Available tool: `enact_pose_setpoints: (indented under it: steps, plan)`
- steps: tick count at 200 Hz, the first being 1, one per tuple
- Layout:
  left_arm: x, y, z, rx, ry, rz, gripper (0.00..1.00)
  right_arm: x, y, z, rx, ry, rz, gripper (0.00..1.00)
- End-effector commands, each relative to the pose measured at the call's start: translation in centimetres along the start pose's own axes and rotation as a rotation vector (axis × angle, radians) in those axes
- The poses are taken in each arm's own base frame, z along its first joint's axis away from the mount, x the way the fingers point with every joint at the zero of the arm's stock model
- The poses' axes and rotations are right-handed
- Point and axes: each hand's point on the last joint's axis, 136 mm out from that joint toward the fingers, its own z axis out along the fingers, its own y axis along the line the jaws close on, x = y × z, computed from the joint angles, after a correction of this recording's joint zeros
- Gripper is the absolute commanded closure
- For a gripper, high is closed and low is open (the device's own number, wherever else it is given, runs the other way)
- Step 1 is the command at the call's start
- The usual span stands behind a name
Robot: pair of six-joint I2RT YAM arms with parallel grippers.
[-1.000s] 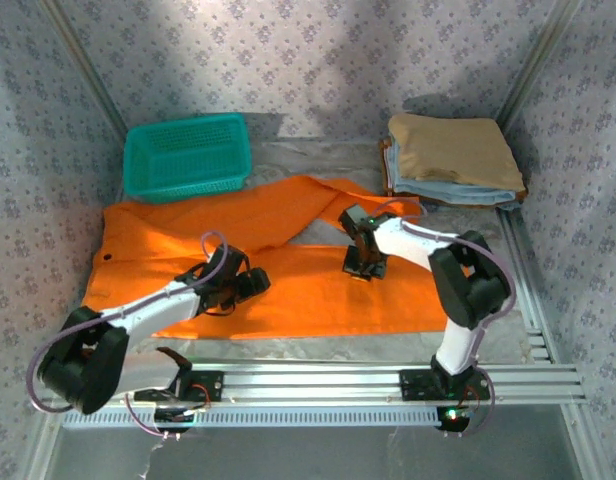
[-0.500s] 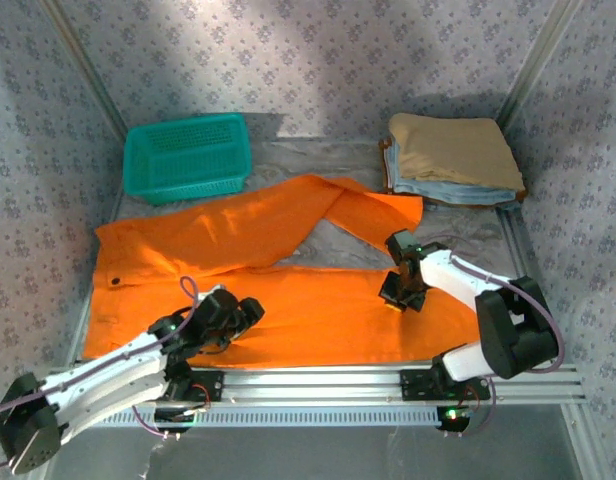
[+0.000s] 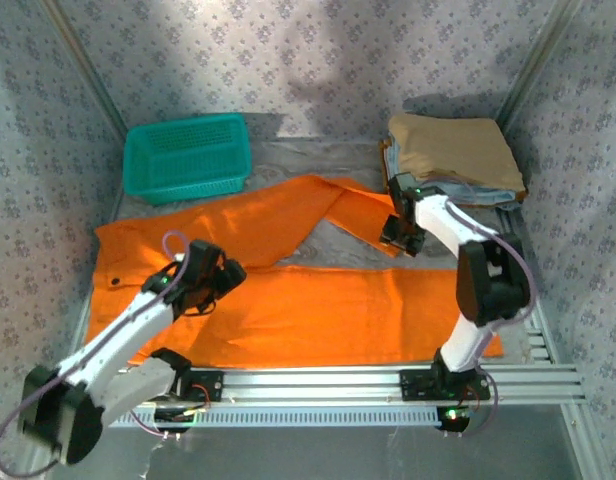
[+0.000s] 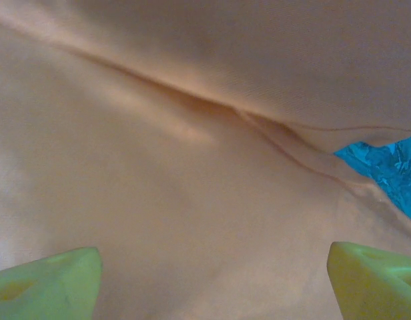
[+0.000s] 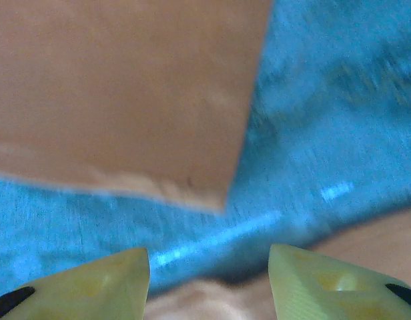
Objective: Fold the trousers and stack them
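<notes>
Right gripper, arm stretched forward, hangs above the trousers hem (jaws apart).

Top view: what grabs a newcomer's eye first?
The orange trousers, spread flat across the table with legs splayed. Both arms hang over them, open: the left hand near the waist, the right hand at the far leg's cuff, beside the folded stack at far right.

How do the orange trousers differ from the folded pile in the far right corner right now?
The trousers lie unfolded, legs splayed apart; the folded pile is neatly stacked. The trousers stretch across most of the table; the pile sits compact in its corner. The trousers are bright orange; the pile is tan over light blue. Both are soft cloth.
</notes>
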Motion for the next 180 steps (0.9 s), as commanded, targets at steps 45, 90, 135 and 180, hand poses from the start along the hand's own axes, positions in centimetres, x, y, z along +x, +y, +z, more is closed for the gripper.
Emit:
enact_pose_setpoints:
  steps: [45,90,135,180]
  plan:
    - [-3.0,-5.9,1.6,0.059,0.026,0.159,0.13,-0.2,-0.4,4.9,0.097,0.105,-0.016,0.60]
    - [-3.5,-5.4,1.1,0.062,0.015,0.158,0.13,-1.4,-1.8,2.0,0.067,0.023,0.005,1.00]
    - [-4.5,-7.0,0.3,0.098,0.006,0.217,0.13,-6.4,-5.0,-5.6,-0.032,-0.134,0.057,1.00]
    - [-6.0,-9.6,-0.8,0.131,0.016,0.302,0.14,-9.2,-6.4,-11.2,-0.177,-0.242,0.109,1.00]
